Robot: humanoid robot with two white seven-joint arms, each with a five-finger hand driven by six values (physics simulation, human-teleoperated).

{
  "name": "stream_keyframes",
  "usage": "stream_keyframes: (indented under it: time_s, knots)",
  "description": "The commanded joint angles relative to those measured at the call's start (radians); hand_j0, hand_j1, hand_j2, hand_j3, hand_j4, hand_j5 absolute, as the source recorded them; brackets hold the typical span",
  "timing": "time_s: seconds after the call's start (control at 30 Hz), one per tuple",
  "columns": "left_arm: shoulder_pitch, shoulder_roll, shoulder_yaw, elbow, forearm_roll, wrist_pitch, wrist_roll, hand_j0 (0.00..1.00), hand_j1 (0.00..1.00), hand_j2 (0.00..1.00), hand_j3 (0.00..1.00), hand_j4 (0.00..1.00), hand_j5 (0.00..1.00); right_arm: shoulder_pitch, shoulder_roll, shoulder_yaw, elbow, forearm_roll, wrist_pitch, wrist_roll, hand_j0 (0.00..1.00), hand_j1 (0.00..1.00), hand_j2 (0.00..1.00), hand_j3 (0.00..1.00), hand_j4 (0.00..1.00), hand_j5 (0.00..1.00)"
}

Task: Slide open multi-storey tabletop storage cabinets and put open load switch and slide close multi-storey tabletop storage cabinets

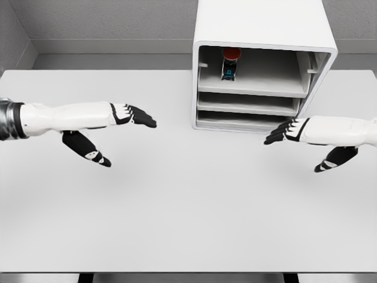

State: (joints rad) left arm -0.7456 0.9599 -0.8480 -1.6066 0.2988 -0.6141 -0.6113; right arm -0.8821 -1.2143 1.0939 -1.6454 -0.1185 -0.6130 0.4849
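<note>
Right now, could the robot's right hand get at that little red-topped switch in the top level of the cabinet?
Probably yes. The right hand is open, holds nothing, and sits just below the cabinet front. The top level stands open and the load switch lies there uncovered, with nothing between them, though it sits towards the back.

White table [177, 218] fills most of view, far edge near grey textured back wall [106, 20]. Pale baseboard strip [112, 46] along wall bottom. Wall corner at upper left. Even, soft light, faint shadows.
</note>
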Motion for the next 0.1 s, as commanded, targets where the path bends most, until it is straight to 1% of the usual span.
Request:
stream_keyframes:
  time_s: [0.0, 0.07]
  knots:
    - [0.003, 0.002, 0.004, 0.059, 0.008, 0.003, 0.000, 1.00, 1.00, 1.00, 1.00, 1.00, 1.00, -0.002, -0.011, -0.003, 0.003, -0.009, 0.002, 0.000, 1.00, 1.00, 1.00, 1.00, 1.00, 1.00]
    - [0.005, 0.002, 0.004, 0.079, 0.008, 0.003, 0.000, 1.00, 1.00, 1.00, 1.00, 1.00, 1.00, -0.003, -0.010, 0.003, 0.001, -0.006, 0.002, 0.012, 1.00, 1.00, 1.00, 1.00, 1.00, 1.00]
